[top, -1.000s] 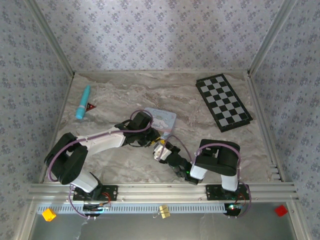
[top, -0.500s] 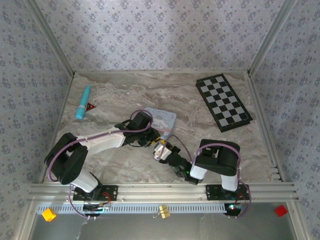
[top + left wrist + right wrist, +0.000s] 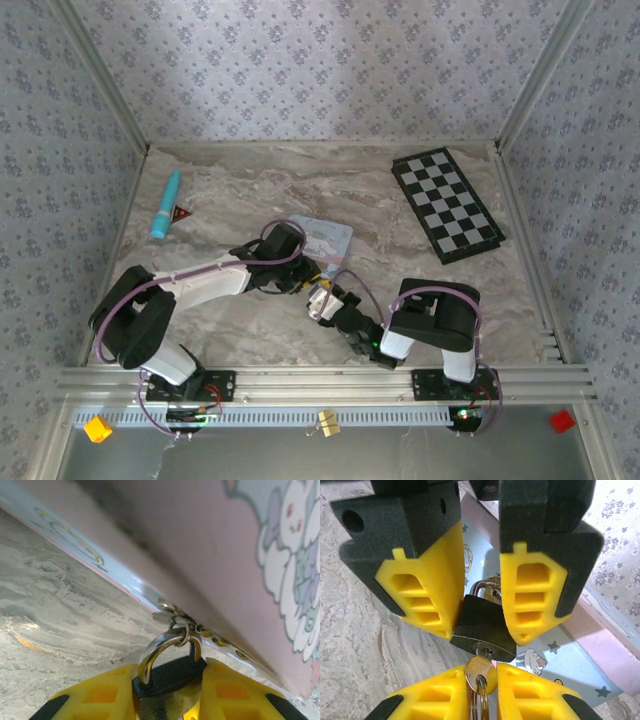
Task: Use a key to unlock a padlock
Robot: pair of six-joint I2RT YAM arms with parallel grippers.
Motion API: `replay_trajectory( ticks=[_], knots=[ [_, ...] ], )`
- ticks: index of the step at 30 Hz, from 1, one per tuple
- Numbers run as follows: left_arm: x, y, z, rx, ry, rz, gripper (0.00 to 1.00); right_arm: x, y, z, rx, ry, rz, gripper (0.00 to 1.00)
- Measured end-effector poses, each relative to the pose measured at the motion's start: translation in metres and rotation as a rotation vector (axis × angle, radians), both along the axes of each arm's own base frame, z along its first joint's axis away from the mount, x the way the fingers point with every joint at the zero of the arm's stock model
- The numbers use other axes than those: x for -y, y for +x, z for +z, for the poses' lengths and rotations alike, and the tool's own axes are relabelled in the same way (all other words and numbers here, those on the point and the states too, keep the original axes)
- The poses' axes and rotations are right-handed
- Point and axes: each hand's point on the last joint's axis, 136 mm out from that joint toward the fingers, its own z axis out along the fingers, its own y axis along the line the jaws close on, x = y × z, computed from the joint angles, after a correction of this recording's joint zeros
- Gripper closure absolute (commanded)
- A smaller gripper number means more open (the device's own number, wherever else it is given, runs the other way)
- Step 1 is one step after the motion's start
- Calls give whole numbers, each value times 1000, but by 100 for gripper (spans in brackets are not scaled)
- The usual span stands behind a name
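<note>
a: where's the padlock (image 3: 482, 622)?
b: low over the marbled table (image 3: 250, 340), near the middle, right at the near edge of the pale blue cartoon tin (image 3: 328, 238). it has a black body, with the keyhole end facing the right wrist camera.
a: and the shackle (image 3: 161, 647)?
b: a silvery loop, both legs running down into the body. it passes through a small metal fitting (image 3: 172, 616) on the tin's edge.
a: who has it?
b: the left gripper (image 3: 168, 680). its yellow fingers (image 3: 102, 695) are drawn in tight against two sides of the black body, with nothing else between them.
a: the key (image 3: 479, 666)?
b: brass, round head, blade in the keyhole. a key ring (image 3: 479, 700) hangs through the head.
a: right gripper (image 3: 480, 680)?
b: nearly closed, pads pinching the key's head from either side, just below the padlock. in the overhead view the two grippers meet tip to tip in front of the tin.
a: anything else on the table?
b: a chessboard (image 3: 445, 205) at the far right, well apart. at the far left there's a turquoise tube (image 3: 166, 203) with a small red-and-black triangle (image 3: 182, 212) just beside it.
</note>
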Motion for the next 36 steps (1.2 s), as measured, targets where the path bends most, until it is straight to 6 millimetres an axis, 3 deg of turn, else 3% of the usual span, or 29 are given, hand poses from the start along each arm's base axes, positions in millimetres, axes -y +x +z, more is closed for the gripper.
replay_trajectory(
  ticks=[12,16,20,24,28,32,36],
  knots=[
    [2,1,1,5,-8,-2,100,-3,-1,6,-17,45,14,80],
    [0,2,1,18,3,-10,98,15,2,6,-51,79,-19,75],
    [-13,0,9,131,36,-37,89,23,1,15,-116,140,-28,69],
    [-36,-9,21,315,47,-83,75,23,-2,23,-256,226,4,64],
    [-53,-13,7,409,88,-132,69,23,3,24,-441,312,9,64],
    [-51,-9,-11,432,106,-191,64,27,14,14,-627,377,-22,64],
    [-47,-4,-21,436,109,-221,61,24,10,8,-761,412,-21,65]
  ],
)
